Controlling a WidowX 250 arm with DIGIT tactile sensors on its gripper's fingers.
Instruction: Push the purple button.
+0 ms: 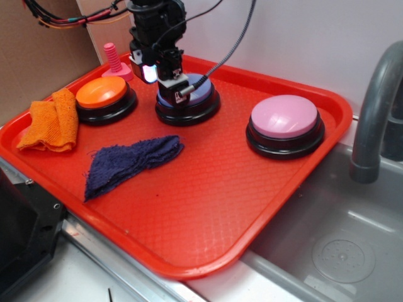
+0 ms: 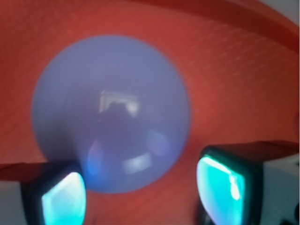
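Note:
The purple button point(image 1: 201, 95), a glossy periwinkle dome on a black round base, sits at the back middle of the red tray point(image 1: 189, 220). My gripper point(image 1: 178, 93) hangs straight down over the dome's left part, low enough to hide much of it; whether it touches is unclear. In the wrist view the purple button point(image 2: 110, 110) fills about a third of the frame, blurred and very close. My gripper point(image 2: 140, 197) is open there, its two teal-glowing fingertips point(image 2: 63, 199) standing wide apart at the bottom edge with nothing held between them.
An orange domed button point(image 1: 101, 93) sits left of the purple one and a larger pink domed button point(image 1: 284, 117) to its right. A pink screw toy point(image 1: 113, 60), an orange cloth point(image 1: 53, 119) and a dark blue cloth point(image 1: 129, 160) also lie on the tray. A sink point(image 1: 340, 251) and grey faucet point(image 1: 378, 107) are at right.

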